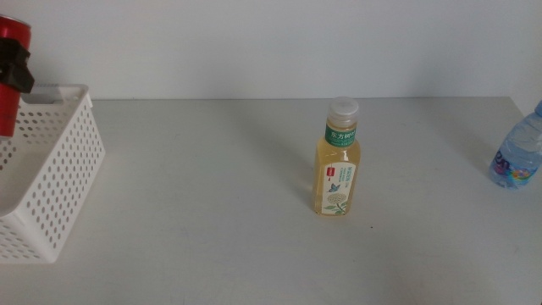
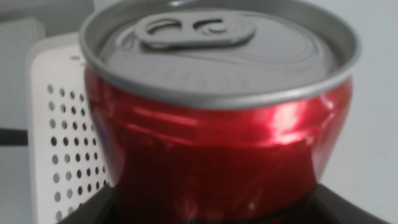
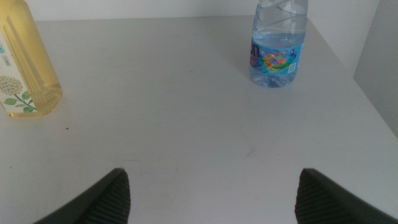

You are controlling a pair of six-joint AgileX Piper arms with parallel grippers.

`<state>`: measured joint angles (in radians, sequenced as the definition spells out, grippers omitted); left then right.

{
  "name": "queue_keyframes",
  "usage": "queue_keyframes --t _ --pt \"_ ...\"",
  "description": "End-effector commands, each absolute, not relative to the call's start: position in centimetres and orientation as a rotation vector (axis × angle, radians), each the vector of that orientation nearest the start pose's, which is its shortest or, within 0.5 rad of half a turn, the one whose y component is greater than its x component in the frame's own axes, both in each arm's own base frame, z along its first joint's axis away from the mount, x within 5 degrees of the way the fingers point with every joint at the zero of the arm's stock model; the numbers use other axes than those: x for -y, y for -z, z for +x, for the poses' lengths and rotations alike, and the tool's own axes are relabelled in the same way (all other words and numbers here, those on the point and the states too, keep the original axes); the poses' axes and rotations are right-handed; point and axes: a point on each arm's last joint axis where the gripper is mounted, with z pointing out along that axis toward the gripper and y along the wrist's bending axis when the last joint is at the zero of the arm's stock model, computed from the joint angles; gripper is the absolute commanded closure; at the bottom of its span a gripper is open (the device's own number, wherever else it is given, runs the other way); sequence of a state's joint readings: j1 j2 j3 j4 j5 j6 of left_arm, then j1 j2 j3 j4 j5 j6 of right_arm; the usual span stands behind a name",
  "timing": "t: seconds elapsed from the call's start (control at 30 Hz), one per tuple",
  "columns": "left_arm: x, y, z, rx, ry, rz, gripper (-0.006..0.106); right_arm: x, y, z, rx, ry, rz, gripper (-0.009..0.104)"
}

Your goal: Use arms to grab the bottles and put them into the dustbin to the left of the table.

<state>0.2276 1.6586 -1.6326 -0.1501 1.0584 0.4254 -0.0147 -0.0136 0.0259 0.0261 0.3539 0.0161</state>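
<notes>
Half the red can (image 1: 10,76) is cut off above the basket (image 1: 51,182), left gripper (image 1: 15,72) pinching it; right gripper (image 3: 211,193) spread wide.

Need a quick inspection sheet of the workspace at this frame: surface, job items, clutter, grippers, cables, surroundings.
Surface: light grey table, one tiny dark speck near the tea bottle.
Job's things: red can held above the white basket; yellow tea bottle upright mid-table; water bottle upright at the right edge.
Clutter: nothing seen.
Grippers: left gripper shut on the can over the basket; right gripper open, low over bare table.
Cables: nothing seen.
Surroundings: plain white wall.
</notes>
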Motion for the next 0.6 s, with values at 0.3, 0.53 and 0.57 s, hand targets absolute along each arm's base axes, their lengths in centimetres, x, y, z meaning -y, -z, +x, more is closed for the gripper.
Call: queue_keyframes --t 0.3,0.53,0.57 --pt "-10.4 -33.3 38.3 -2.626 -0.067 0.135 0.102 0.1 -18.2 5.3 -1.761 -0.004 0.032 0.027" --pt "-11.5 -28.4 40.2 -2.758 -0.092 0.104 0.102 0.1 -18.2 5.3 -1.761 -0.004 0.032 0.027" --pt "-11.7 -27.8 40.4 -2.774 -0.101 0.099 0.102 0.1 -18.2 5.3 -1.761 -0.004 0.032 0.027"
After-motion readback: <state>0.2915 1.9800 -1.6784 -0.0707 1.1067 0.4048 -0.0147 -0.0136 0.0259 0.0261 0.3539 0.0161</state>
